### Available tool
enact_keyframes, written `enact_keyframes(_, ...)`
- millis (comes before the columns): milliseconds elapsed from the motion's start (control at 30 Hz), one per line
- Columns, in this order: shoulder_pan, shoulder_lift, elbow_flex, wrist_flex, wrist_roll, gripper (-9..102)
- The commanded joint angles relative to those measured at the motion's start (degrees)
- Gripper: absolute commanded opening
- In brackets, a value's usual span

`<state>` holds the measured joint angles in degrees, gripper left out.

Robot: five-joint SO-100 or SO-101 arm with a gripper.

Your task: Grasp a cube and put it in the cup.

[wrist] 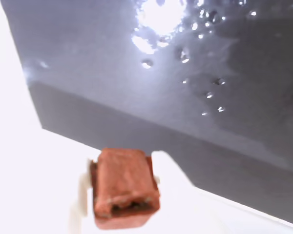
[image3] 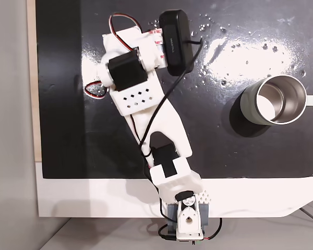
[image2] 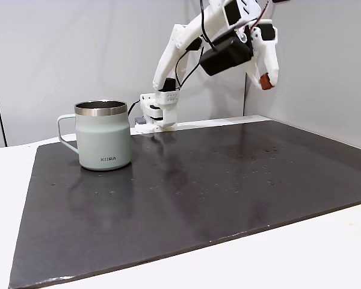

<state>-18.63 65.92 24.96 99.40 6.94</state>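
Observation:
In the wrist view the brick-red cube (wrist: 124, 187) sits pinched between my gripper's white fingers (wrist: 172, 175) at the bottom centre, high above the dark mat (wrist: 161, 73). A fixed view from the side shows my gripper (image2: 266, 78) raised at the upper right, shut on the cube (image2: 265, 80), well clear of the mat. The sage-green cup (image2: 102, 137) stands upright on the mat's far left there, its handle pointing left. From above, my gripper (image3: 94, 89) hangs over the mat's left part, and the cup (image3: 244, 107) stands far to the right with nothing visible inside.
The black mat (image2: 198, 198) lies on a white table (image2: 325, 247) and is speckled with small shiny droplets. The arm's base (image3: 182, 219) is clamped at the table's near edge in the view from above. A grey wall stands behind.

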Motion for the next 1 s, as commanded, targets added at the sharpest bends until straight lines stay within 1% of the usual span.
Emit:
enact_keyframes(0,2.46,6.06,-0.26,-0.88,-0.18,5)
enact_keyframes(267,9.32,9.05,-0.35,-0.44,-2.64,5)
enact_keyframes(600,21.18,10.46,-5.36,2.99,-3.25,4)
enact_keyframes(967,34.37,14.06,-6.86,3.25,-6.94,3)
